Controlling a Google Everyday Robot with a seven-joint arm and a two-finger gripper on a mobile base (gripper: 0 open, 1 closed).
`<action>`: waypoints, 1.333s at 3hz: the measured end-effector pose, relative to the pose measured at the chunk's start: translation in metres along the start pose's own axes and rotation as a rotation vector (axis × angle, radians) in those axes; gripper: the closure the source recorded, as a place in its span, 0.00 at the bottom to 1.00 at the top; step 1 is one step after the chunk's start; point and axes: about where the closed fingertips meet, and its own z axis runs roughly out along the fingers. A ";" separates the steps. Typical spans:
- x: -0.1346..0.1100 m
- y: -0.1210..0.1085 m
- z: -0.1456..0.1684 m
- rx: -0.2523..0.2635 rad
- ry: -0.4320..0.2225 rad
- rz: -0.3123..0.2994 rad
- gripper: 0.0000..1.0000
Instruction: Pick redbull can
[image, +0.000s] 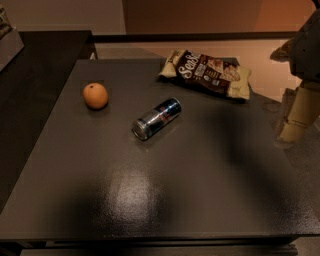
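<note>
Dark grey desk (150, 200) fills your view with a dull glare on its near part, and at its middle the redbull can (156, 119) lies on its side, silver end angled toward you. Your hand (292, 127) hangs by the desk's right edge, well apart from the can; you cannot tell how far open it is. Farther back, an orange (95, 95) sits left of the can, and a snack bag (207, 72) lies at the far edge.

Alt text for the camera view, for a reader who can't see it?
A redbull can lies on its side on a dark table, an orange to its left, a snack bag beyond it. The end effector hangs at the right edge, clear of all three.
</note>
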 end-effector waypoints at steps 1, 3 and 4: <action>-0.020 -0.010 0.015 0.007 0.009 -0.076 0.00; -0.084 -0.029 0.061 -0.030 -0.008 -0.279 0.00; -0.115 -0.032 0.083 -0.060 -0.036 -0.386 0.00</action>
